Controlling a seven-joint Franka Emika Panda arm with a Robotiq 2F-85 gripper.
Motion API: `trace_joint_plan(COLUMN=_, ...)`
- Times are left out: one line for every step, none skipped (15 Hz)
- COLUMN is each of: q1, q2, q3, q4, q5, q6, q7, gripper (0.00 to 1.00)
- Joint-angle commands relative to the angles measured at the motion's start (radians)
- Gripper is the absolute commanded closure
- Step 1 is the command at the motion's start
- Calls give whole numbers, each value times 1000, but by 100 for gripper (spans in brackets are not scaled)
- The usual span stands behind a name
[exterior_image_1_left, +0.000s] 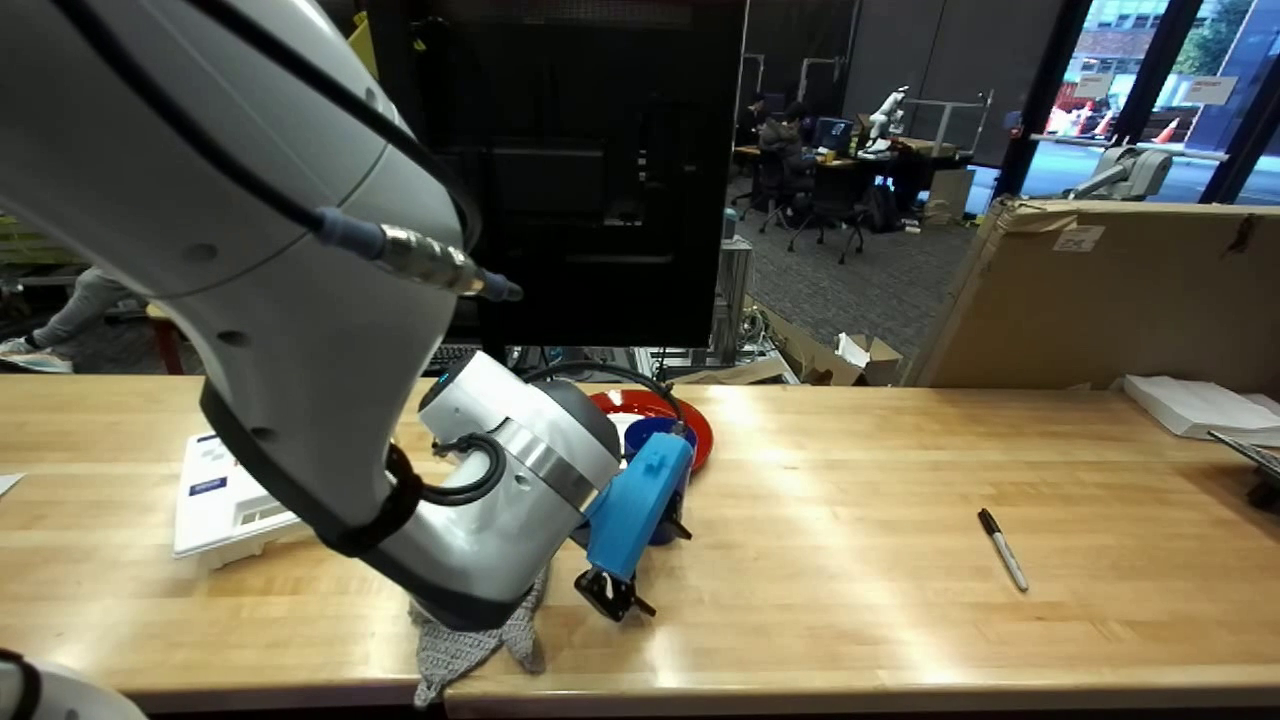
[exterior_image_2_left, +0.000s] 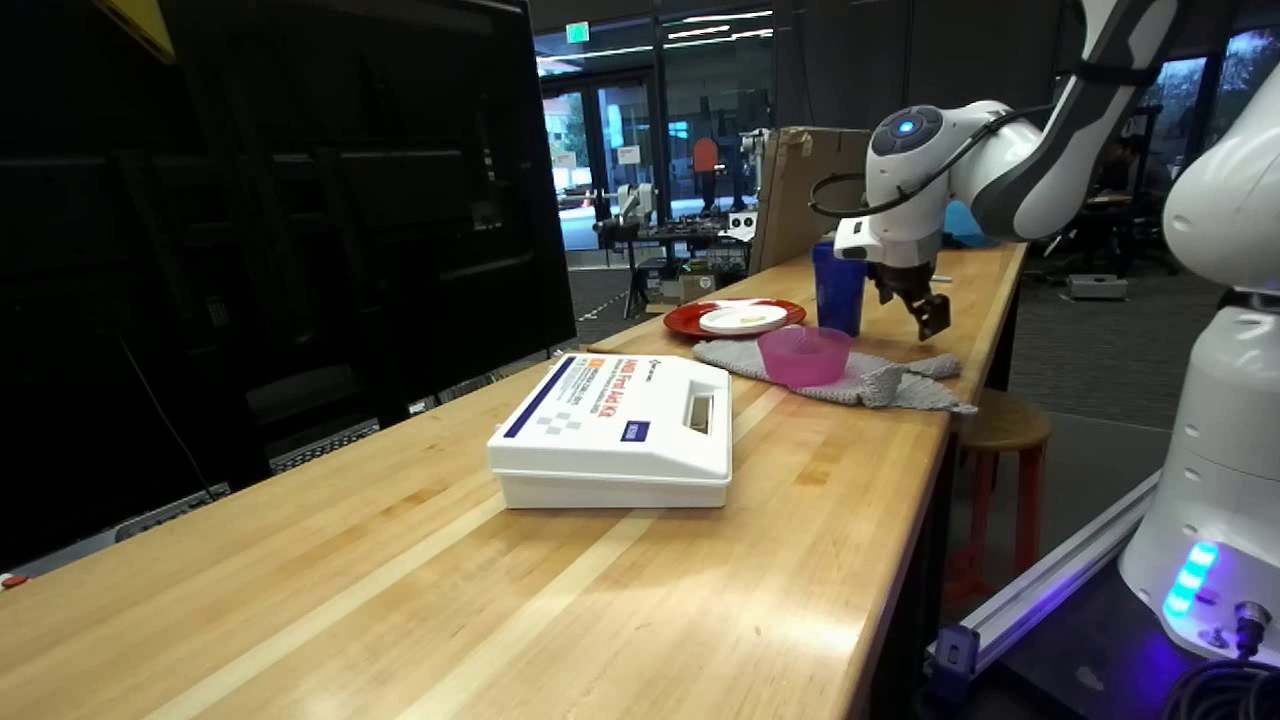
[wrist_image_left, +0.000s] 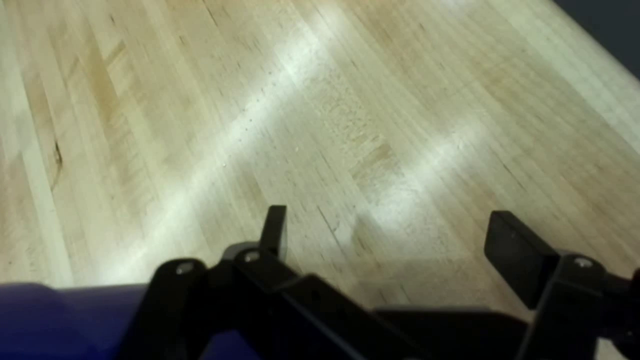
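You had the pincer (wrist_image_left: 390, 230) over the desk (wrist_image_left: 225, 125), its jaws wide apart; the blue tumbler (exterior_image_2_left: 838, 290) stood upright just beside it, the pink bowl (exterior_image_2_left: 803, 357) sat near it on the gray knit cloth (exterior_image_2_left: 885, 386), the red plate (exterior_image_2_left: 681, 320) beyond the tumbler

Tall blue plastic cup (exterior_image_2_left: 838, 292): deep blue throughout
Black two-fingered end effector (wrist_image_left: 390, 240): matte black
Boxy blue housing (exterior_image_1_left: 640, 505): bright sky blue
Round red plate (exterior_image_2_left: 682, 320): glossy red
Round white plate (exterior_image_2_left: 725, 321): white, small yellowish spot
Shallow pink plastic bowl (exterior_image_2_left: 803, 360): translucent pink
Crumpled grey knit cloth (exterior_image_2_left: 876, 386): grey, knitted pattern
Boxy white plastic case (exterior_image_2_left: 610, 430): white, navy stripe, red lettering, grey checks
Long tan wooden worktop (exterior_image_2_left: 560, 600): honey tan, paler strips, dark flecks
Slim grey marker pen (exterior_image_1_left: 1003, 550): grey barrel, black cap
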Motion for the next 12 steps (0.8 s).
trace_joint_plan(q1=1, q2=-23, q3=20, q4=-3, q5=-111, q6=-31, q7=32, gripper=0)
trace_joint_plan(q1=3, q2=-35, q3=28, q4=-4, q5=-155, q6=-45, q7=41, gripper=0)
trace_joint_plan(q1=6, q2=-45, q3=37, q4=-3, q5=-202, q6=-65, q7=61, gripper=0)
trace_joint_plan(q1=7, q2=-57, q3=48, q4=-2, q5=-247, q6=-95, q7=81, gripper=0)
trace_joint_plan(q1=37, q2=-74, q3=30, q4=-1, q5=-290, q6=-131, q7=99, gripper=0)
trace_joint_plan(q1=41, q2=-85, q3=28, q4=1, q5=-321, q6=-147, q7=113, gripper=0)
trace_joint_plan(q1=50, q2=-97, q3=28, q4=1, q5=-349, q6=-174, q7=129, gripper=0)
trace_joint_plan(q1=58, q2=-108, q3=26, q4=1, q5=-374, q6=-185, q7=139, gripper=0)
trace_joint_plan(q1=65, q2=-117, q3=25, q4=1, q5=-397, q6=-203, q7=147, gripper=0)
trace_joint_plan(q1=71, q2=-124, q3=22, q4=1, q5=-414, q6=-214, q7=156, gripper=0)
trace_joint_plan(q1=76, q2=-131, q3=21, q4=1, q5=-429, q6=-228, q7=164, gripper=0)
trace_joint_plan(q1=81, q2=-139, q3=20, q4=-1, q5=-438, q6=-236, q7=166, gripper=0)
